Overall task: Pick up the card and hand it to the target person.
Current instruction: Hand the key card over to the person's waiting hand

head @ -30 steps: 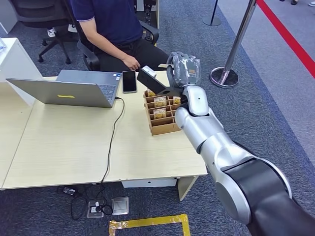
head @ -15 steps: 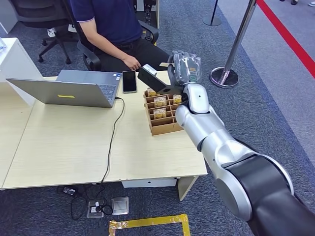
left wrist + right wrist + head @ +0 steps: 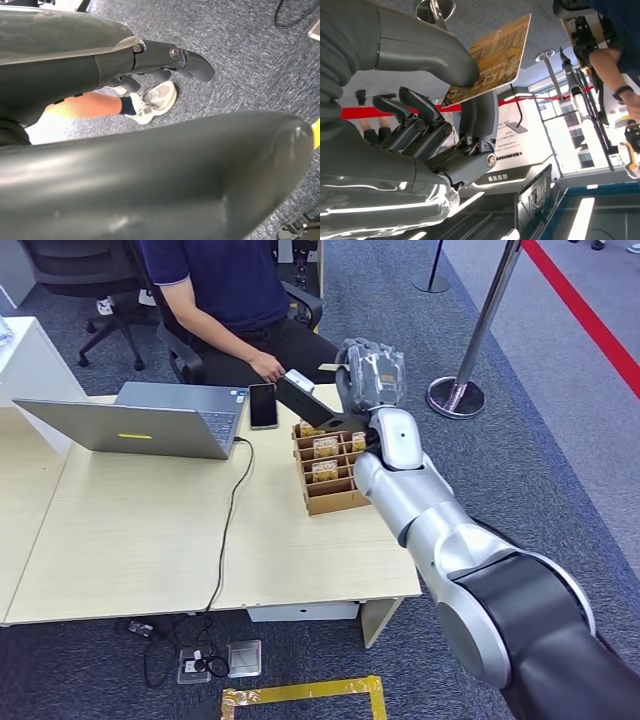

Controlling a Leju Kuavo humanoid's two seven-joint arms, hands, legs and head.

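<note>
Card [image 3: 493, 52] sat pinched in the right hand [image 3: 370, 375], between the thick grey thumb [image 3: 433, 52] on one face and a darker finger behind it, with the rest of the fingers [image 3: 414, 115] curled lower down and off the card. In the head view its thin pale edge [image 3: 327, 368] poked out from the hand toward the person. The hand was raised above the far end of the cardboard box [image 3: 329, 465], past the table's [image 3: 136, 540] back edge, with the silver right arm [image 3: 423, 510] reaching across the table's right corner.

The box stood on the table, split into slots, and more yellow-brown cards [image 3: 325, 447] lay in them. A dark flat part [image 3: 306, 403] jutted from the wrist area over the box's back edge. Just left of the box lay a black phone [image 3: 263, 405], and beyond it an open grey laptop [image 3: 143, 420] whose black cable [image 3: 226, 520] ran over the table's front edge to the floor.

A seated person in a dark blue shirt [image 3: 219, 280] faced the table, one hand [image 3: 268, 367] resting on the lap near the table's far edge, close to the raised card but apart from it. A metal stanchion [image 3: 468, 350] stood on the carpet to the right of the hand.

The left hand [image 3: 158, 60] hung over the carpet with its fingers stretched out and nothing in them; a person's sneaker [image 3: 154, 100] showed on the floor behind it.
</note>
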